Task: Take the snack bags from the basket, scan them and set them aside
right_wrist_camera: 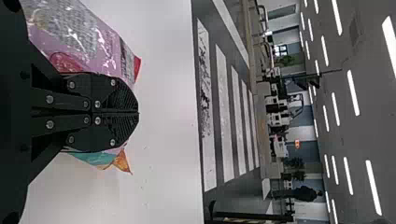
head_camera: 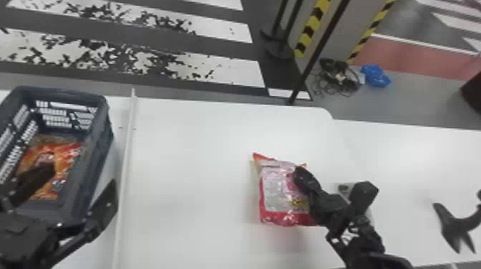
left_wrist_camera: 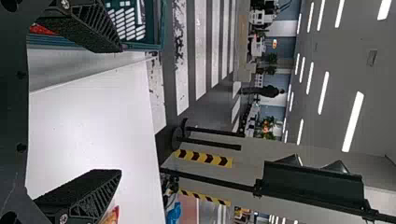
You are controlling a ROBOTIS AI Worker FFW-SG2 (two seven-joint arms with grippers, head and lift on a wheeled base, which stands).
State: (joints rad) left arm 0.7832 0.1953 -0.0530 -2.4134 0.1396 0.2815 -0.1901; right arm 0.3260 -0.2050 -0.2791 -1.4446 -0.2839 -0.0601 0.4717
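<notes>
Nearest us, the left gripper (head_camera: 82,176) spreads its fingers at the near end of the dark basket (head_camera: 93,146), one above the opening, the other beyond the side wall, with nothing grasped. Farther along the white table (head_camera: 197,150), the right gripper (head_camera: 300,172) is shut above a red snack bag (head_camera: 281,189), its printed panel facing up toward us. We judge this to be the scanning step: the code must next meet a reader, which we cannot identify, before the bag is set aside. An orange-red packet (head_camera: 68,153) waits inside the basket, whose wall could block the straddling finger; a raised rail (head_camera: 125,161) edges the table section alongside. A black forked object (head_camera: 456,221) sits to the right; beyond, we see tangled cables (head_camera: 338,77) on the floor.
</notes>
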